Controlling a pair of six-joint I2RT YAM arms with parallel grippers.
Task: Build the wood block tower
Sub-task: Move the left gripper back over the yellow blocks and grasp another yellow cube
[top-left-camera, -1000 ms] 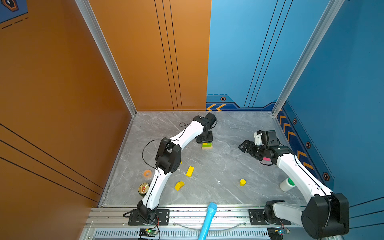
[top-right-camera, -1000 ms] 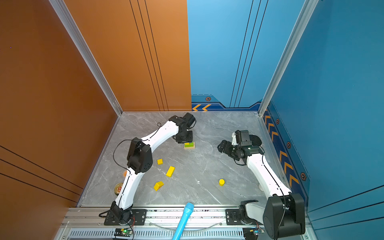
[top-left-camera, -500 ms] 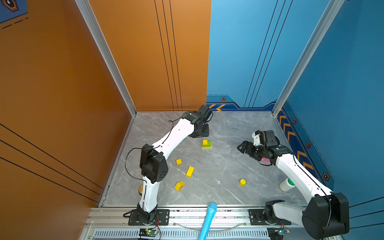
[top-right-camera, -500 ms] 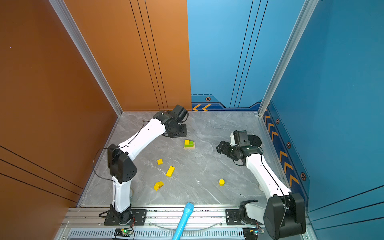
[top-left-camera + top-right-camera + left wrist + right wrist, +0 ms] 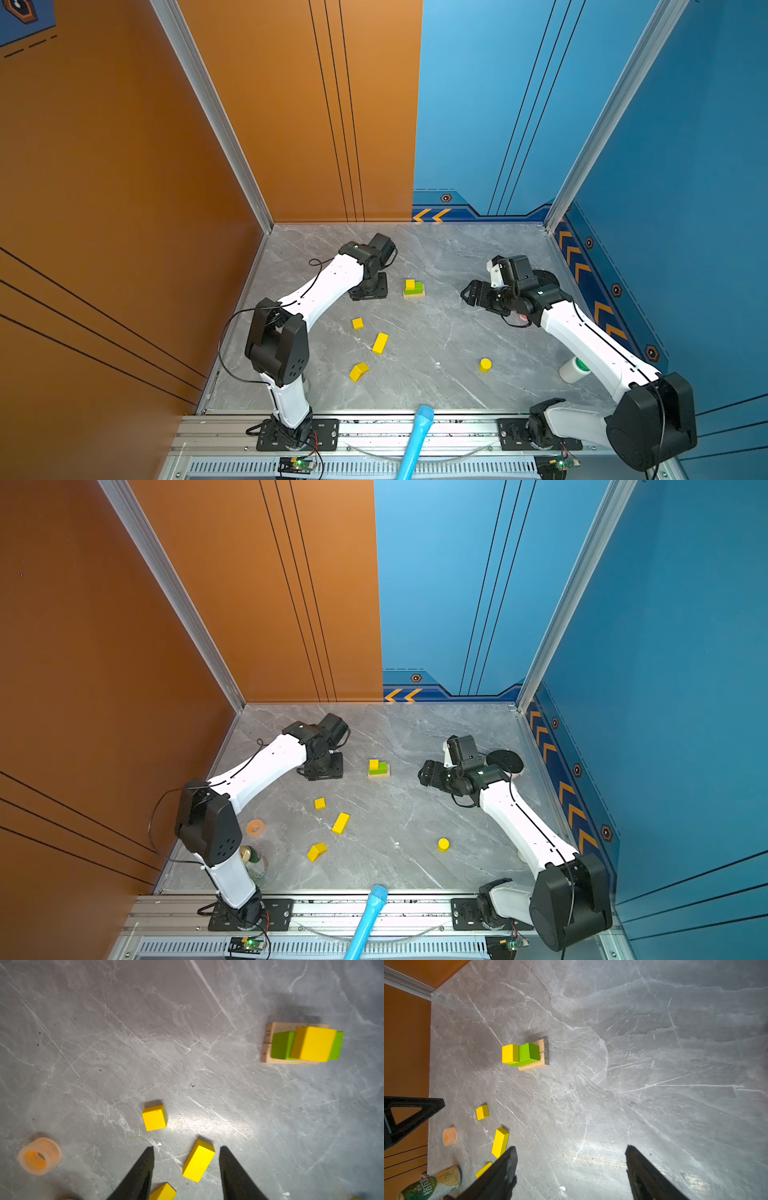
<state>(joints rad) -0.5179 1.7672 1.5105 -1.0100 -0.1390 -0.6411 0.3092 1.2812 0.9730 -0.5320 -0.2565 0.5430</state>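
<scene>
Left gripper [image 5: 186,1147]: jaws apart, empty, held above the grey marble-patterned table [image 5: 104,1043].
Right gripper [image 5: 571,1147]: jaws wide apart, empty.
Between them, towards the back wall: tower [image 5: 413,288], made of flat tan wooden planks [image 5: 268,1043], a green wooden bar [image 5: 280,1045] and a yellow wooden cube [image 5: 313,1043] at one end on top.
Loose nearer the front: small yellow cube [image 5: 357,323], yellow bar [image 5: 380,343], yellow roof-shaped block [image 5: 358,371], yellow cylinder [image 5: 485,365].

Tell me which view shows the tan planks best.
Right wrist: the tan planks show their seam and printed marks sharply. The left wrist view shows them larger but their marks less clearly; both top views show only a tan sliver.
</scene>
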